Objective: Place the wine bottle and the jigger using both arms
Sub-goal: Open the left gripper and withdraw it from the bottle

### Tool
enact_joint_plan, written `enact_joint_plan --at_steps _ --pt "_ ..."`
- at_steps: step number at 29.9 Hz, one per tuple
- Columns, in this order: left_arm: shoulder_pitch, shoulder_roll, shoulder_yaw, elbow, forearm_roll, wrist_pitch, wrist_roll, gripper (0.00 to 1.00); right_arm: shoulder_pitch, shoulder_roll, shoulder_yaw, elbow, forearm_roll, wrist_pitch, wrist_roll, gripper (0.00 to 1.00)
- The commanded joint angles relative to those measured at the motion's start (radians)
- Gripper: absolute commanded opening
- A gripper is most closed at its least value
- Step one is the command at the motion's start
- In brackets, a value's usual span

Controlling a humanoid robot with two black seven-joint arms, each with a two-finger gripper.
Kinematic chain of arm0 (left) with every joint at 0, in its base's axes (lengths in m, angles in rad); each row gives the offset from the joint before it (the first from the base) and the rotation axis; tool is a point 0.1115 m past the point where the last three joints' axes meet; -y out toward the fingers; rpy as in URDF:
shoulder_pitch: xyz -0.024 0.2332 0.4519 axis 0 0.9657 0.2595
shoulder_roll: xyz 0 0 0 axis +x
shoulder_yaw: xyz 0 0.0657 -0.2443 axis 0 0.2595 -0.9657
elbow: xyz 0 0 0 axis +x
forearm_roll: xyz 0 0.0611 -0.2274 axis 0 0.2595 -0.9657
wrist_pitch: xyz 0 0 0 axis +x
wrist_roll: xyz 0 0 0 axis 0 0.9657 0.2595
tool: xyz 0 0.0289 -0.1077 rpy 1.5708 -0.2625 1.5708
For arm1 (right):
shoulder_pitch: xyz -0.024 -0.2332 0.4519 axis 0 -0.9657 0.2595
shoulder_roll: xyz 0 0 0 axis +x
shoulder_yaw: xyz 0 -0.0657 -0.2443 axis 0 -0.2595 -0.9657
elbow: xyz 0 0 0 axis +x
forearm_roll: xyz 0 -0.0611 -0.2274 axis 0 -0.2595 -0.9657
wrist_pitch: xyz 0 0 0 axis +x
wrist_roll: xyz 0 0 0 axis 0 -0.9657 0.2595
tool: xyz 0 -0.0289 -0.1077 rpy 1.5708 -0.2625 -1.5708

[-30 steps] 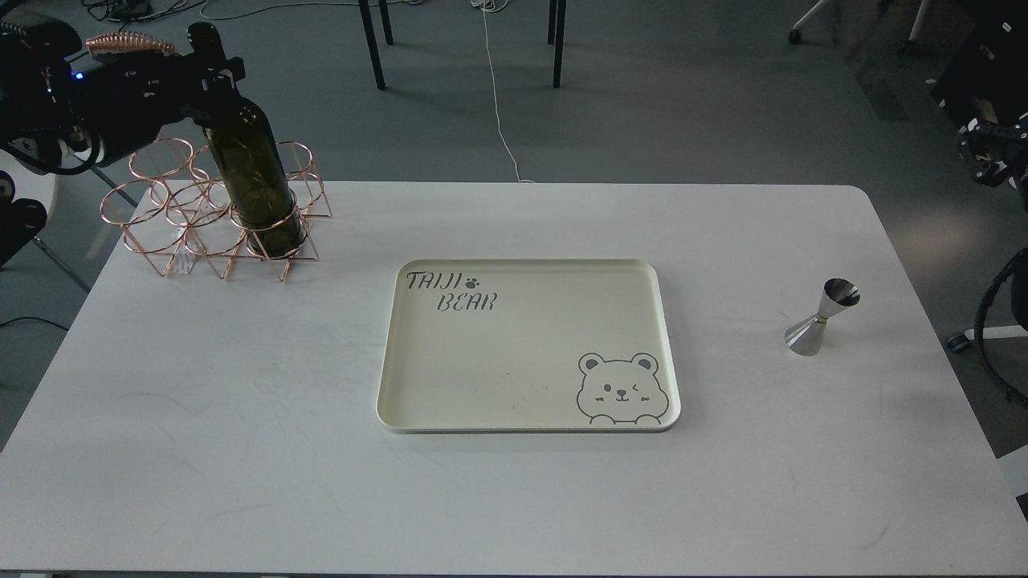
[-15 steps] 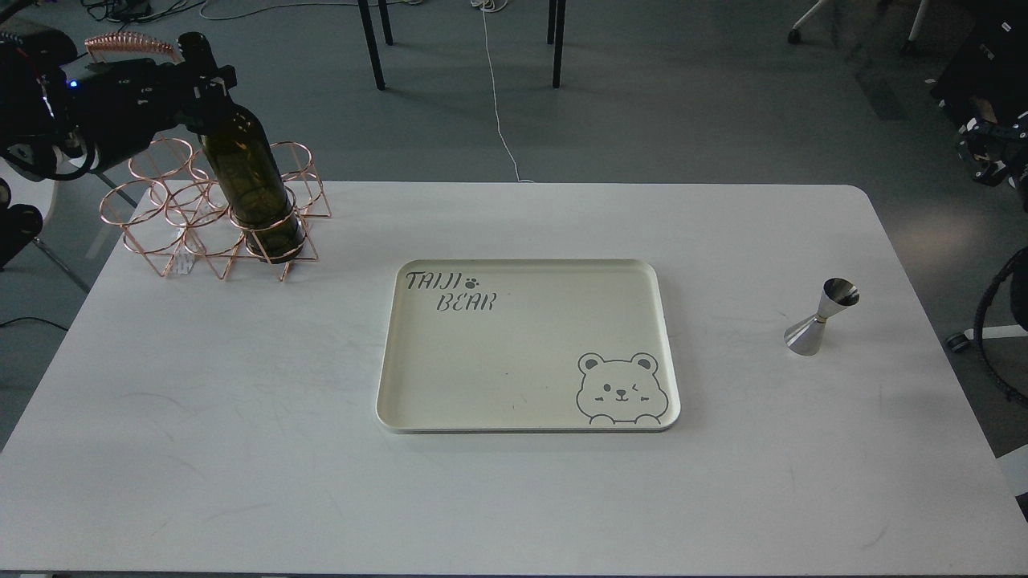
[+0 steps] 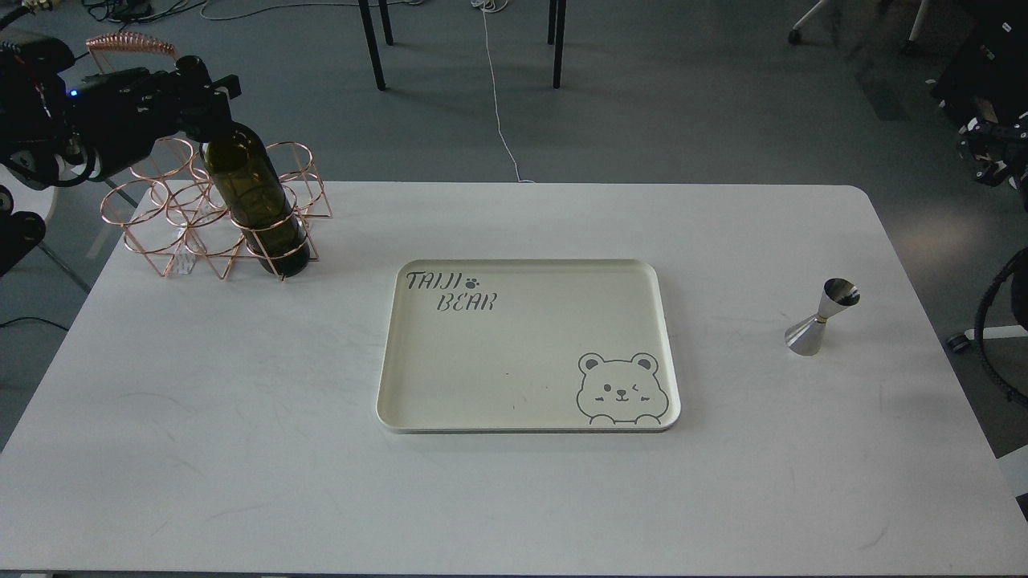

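A dark green wine bottle (image 3: 255,207) stands tilted inside the front right ring of a copper wire rack (image 3: 210,210) at the table's far left. My left gripper (image 3: 202,90) is shut on the bottle's neck at the top. A steel jigger (image 3: 821,318) stands upright on the white table at the right, with nothing near it. My right gripper (image 3: 986,152) is small and dark at the far right edge, off the table, and its fingers cannot be told apart. A cream tray (image 3: 526,417) with a bear drawing lies in the middle, empty.
The white table (image 3: 241,449) fills most of the view. Chair legs and cables are on the floor behind it. A black cable loop hangs at the right edge by the table.
My left gripper has moved down with the bottle, which has sunk lower into the rack's ring. The jigger, tray and right arm have not moved.
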Motion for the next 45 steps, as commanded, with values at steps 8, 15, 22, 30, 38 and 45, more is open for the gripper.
enact_joint_plan --at_steps 8,15,22,30,38,45 --pt "-0.012 0.000 -0.015 0.057 -0.342 0.129 0.002 0.97 0.000 0.001 0.000 -0.001 0.000 -0.001 0.000 0.98" --pt "-0.012 0.023 -0.011 0.112 -0.826 0.118 -0.013 0.98 0.003 0.006 0.008 -0.002 0.000 -0.013 0.000 0.98" --pt "0.009 0.028 -0.009 0.133 -1.233 0.101 -0.020 0.98 0.001 -0.006 0.017 -0.035 0.003 -0.013 0.000 0.99" --pt "0.110 0.002 -0.012 0.150 -1.730 0.054 -0.020 0.98 -0.021 0.008 0.025 -0.072 0.005 -0.009 0.000 0.99" --pt "0.201 -0.049 -0.043 0.285 -2.002 -0.276 -0.013 0.98 -0.028 0.009 0.028 -0.072 0.015 0.023 0.000 0.99" --pt "0.281 -0.135 -0.101 0.390 -2.134 -0.434 -0.010 0.98 -0.071 0.032 0.044 -0.082 0.110 0.076 -0.019 0.99"
